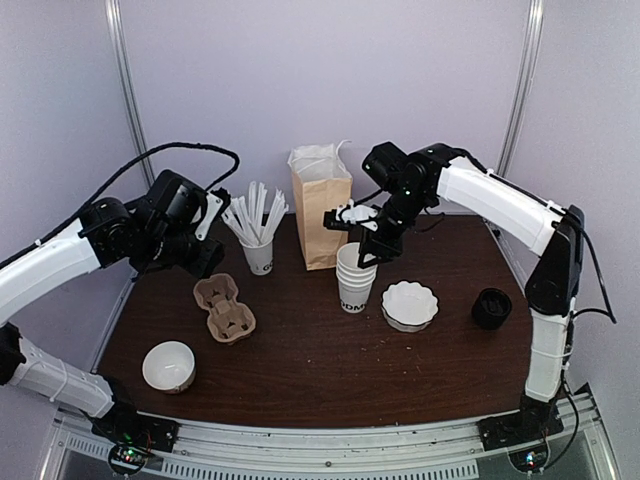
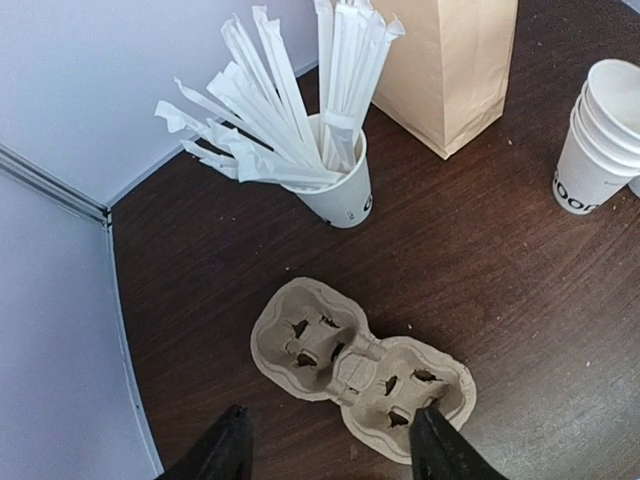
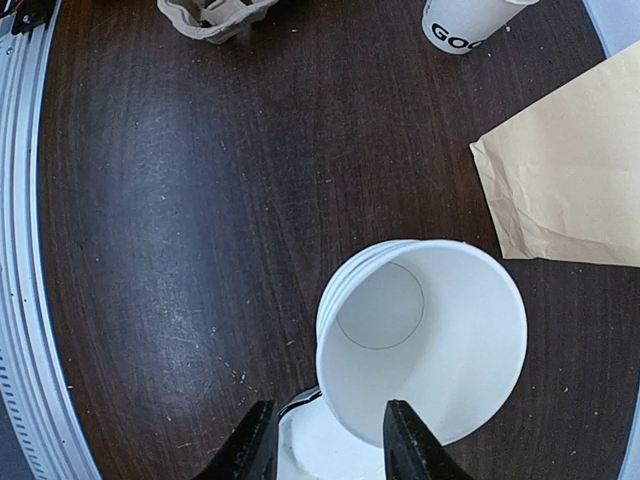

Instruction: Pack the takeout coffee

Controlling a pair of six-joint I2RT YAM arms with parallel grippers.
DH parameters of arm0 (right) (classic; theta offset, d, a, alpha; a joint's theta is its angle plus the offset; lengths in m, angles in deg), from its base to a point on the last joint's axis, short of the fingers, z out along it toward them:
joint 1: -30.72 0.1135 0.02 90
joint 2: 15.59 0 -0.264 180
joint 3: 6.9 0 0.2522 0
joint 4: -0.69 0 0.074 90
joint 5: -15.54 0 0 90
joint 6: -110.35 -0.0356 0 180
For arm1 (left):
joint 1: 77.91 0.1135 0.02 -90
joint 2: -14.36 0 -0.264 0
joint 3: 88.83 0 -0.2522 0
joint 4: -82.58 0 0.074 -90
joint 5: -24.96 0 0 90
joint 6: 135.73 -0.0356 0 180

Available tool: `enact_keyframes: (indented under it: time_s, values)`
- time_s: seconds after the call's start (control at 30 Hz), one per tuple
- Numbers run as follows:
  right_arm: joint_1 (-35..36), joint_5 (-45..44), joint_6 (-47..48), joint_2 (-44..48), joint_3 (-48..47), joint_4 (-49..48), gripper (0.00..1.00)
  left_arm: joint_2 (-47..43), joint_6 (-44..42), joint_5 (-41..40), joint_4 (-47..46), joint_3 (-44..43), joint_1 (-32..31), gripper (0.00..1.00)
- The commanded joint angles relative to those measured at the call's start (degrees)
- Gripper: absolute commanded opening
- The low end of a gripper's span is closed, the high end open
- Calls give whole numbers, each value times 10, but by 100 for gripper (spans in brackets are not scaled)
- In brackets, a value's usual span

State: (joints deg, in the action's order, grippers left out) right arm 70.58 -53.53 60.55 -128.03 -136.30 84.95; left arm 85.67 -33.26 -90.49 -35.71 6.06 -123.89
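No lidded coffee cup shows in any view. A stack of lidless white paper cups (image 1: pixel 356 285) stands mid-table; it also shows in the right wrist view (image 3: pixel 420 340) and the left wrist view (image 2: pixel 600 140). My right gripper (image 1: pixel 367 252) hovers just above the stack, open and empty (image 3: pixel 330 445), with the top cup's near rim between its fingers. A brown pulp two-cup carrier (image 1: pixel 225 308) lies left of centre. My left gripper (image 1: pixel 205 255) is open and empty above it (image 2: pixel 330 445), with the carrier (image 2: pixel 360 365) just ahead of its fingertips.
A brown paper bag (image 1: pixel 322 215) stands at the back. A white cup of wrapped straws (image 1: pixel 258 250) is left of it. A white scalloped dish (image 1: pixel 410 305) and a stack of black lids (image 1: pixel 491 307) sit to the right. A single white bowl (image 1: pixel 168 365) is at the front left.
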Motion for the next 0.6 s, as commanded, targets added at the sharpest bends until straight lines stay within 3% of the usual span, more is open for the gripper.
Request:
enact_keyframes:
  time_s: [0.0,0.3,0.57]
  values:
    - [4,-3,-11,-31,-40,22,38,-2,-5,21,-26,2,-2,54]
    - [5,30,-23,-60,-41,28,34,27,12,112,-66,22,-2,54]
    - [4,19,-22,-68,-40,24,13,50,25,143,-96,27,-3,52]
